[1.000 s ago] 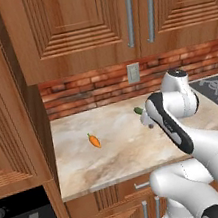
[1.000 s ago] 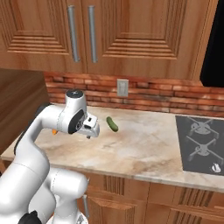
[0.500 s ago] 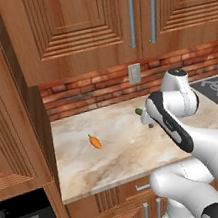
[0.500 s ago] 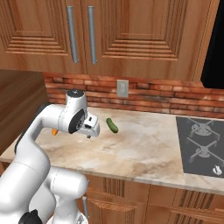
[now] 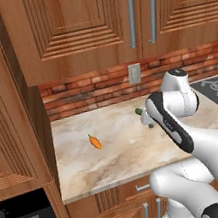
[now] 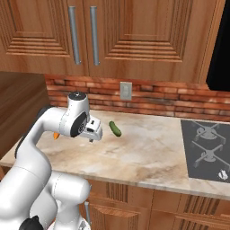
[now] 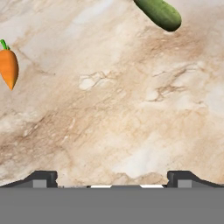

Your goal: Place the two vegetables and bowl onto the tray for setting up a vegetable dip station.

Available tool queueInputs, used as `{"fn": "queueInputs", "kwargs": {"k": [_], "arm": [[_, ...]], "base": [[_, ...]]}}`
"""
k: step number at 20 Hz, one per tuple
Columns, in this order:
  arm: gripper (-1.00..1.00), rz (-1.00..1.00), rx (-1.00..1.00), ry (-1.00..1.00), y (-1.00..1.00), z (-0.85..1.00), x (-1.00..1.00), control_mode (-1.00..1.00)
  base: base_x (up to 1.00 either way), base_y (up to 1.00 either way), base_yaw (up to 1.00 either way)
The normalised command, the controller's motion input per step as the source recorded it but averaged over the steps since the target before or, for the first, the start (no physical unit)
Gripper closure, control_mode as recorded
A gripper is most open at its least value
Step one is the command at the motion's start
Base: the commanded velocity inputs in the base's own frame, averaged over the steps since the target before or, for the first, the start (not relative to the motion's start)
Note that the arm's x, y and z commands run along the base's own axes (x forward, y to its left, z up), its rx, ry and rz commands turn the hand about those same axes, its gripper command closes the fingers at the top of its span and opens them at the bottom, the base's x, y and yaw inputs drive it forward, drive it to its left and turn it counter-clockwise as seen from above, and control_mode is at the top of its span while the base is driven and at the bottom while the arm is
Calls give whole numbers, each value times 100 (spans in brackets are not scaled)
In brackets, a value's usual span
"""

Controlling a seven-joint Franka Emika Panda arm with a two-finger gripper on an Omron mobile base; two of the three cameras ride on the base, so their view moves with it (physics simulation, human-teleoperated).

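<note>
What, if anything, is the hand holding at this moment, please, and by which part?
Nothing is held. The hand is open above bare counter, with the carrot and the cucumber both lying apart from its fingertips.

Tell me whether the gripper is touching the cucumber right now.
Apart. In the hand view, bare marble countertop lies between the open gripper and the cucumber.

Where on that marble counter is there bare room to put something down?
Most of the counter is bare: the broad stretch between the cucumber and the stovetop, and the front strip toward the edge. Between the carrot and the cucumber it is tighter, since the open tool hovers there.
</note>
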Motion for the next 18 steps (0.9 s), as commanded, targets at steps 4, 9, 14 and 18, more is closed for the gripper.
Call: {"fn": "queueInputs", "kwargs": {"k": [4, 9, 14, 18], "arm": [[-100, 0, 0, 0, 0, 0, 0, 100], [-100, 0, 0, 0, 0, 0, 0, 100], [-100, 0, 0, 0, 0, 0, 0, 100], [-100, 0, 0, 0, 0, 0, 0, -100]], "base": [[0, 0, 0], [0, 0, 0], [0, 0, 0], [0, 0, 0]]}}
